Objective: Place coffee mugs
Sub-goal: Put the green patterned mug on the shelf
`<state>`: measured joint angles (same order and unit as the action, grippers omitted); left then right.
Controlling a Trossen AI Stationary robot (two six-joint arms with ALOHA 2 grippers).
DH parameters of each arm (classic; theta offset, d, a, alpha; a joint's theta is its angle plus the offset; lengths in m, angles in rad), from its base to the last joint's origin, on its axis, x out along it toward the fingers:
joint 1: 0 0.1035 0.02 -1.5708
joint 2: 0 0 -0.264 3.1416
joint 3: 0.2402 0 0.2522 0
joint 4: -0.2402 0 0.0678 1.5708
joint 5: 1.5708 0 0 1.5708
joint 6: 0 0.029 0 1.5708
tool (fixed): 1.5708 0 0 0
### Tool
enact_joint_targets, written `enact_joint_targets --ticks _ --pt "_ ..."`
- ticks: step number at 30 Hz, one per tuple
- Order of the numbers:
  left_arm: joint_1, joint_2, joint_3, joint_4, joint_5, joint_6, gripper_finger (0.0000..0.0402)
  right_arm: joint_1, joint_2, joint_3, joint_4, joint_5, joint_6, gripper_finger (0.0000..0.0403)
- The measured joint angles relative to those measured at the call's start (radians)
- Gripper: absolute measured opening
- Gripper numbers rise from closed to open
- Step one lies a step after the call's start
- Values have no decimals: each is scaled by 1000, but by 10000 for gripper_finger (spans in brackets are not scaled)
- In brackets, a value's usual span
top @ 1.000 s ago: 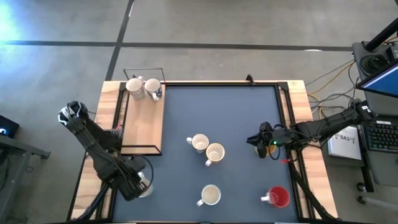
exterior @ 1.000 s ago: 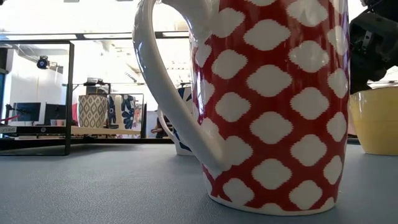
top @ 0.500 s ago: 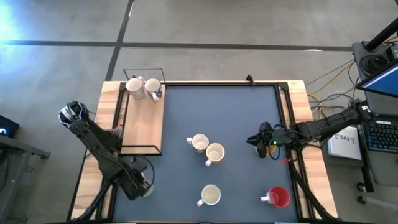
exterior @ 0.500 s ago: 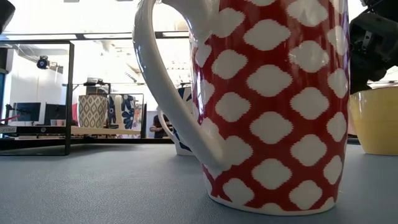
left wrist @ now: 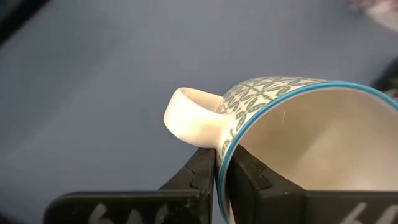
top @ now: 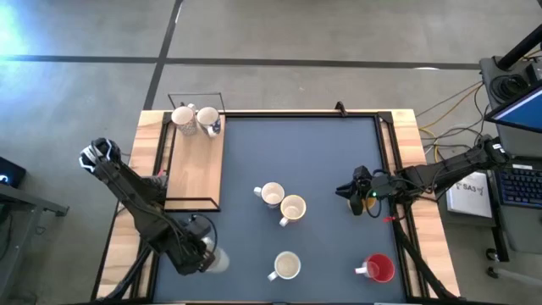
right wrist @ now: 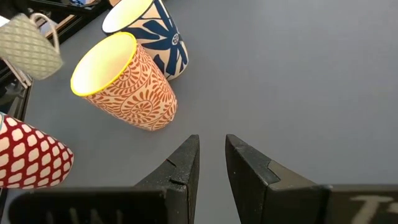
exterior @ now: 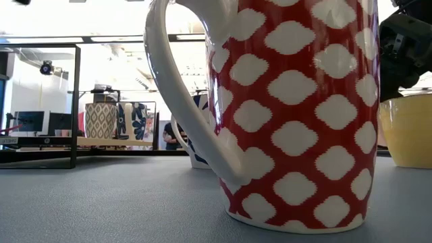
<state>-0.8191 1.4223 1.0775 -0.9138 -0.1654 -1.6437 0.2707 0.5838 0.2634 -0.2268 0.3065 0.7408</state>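
My left gripper [top: 201, 254] is at the mat's near left corner, shut on a white mug with a teal leaf pattern and a blue rim [left wrist: 298, 118], a pale blur in the high view [top: 218, 260]. Two mugs [top: 271, 195] [top: 292, 207] stand together mid-mat. A red-and-white mug [top: 286, 265] stands by the near edge, and a red mug [top: 378, 268] at the near right. Two more mugs [top: 182, 117] [top: 207, 121] stand on a wooden shelf [top: 195, 169] at the far left. My right gripper [right wrist: 211, 162] waits at the mat's right side, open by a narrow gap, with nothing between its fingers. My left gripper pinches the mug's rim [left wrist: 227, 140] right beside the handle [left wrist: 189, 118], with one finger inside the mug and one outside. The fingers come steeply from above. The mug sits tilted in the hold. I cannot tell whether its base is off the mat.
The grey mat [top: 322, 152] has free room across its far half and between the mug groups. A black wire frame [top: 195, 97] edges the wooden shelf. Cables and a keyboard [top: 517, 186] lie beyond the table's right edge.
My left gripper has moved a little toward the table's right edge along the near left corner and has tipped. The teal-patterned mug has shifted right with it and shows blurred now. My right arm has kept still.
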Motion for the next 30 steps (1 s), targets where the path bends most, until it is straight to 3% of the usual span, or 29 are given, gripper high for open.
enact_joint_targets --ticks 8,14,23,30 --pt "95 0 133 -19 -210 242 6 0 0 0 0 0 0 68" --pt "219 0 234 -110 -294 388 6 0 0 0 0 0 0 68" --pt "459 -3 317 -268 -296 641 5 0 0 0 0 0 0 68" --pt "689 -38 294 -314 -219 856 5 0 0 0 0 0 0 68"
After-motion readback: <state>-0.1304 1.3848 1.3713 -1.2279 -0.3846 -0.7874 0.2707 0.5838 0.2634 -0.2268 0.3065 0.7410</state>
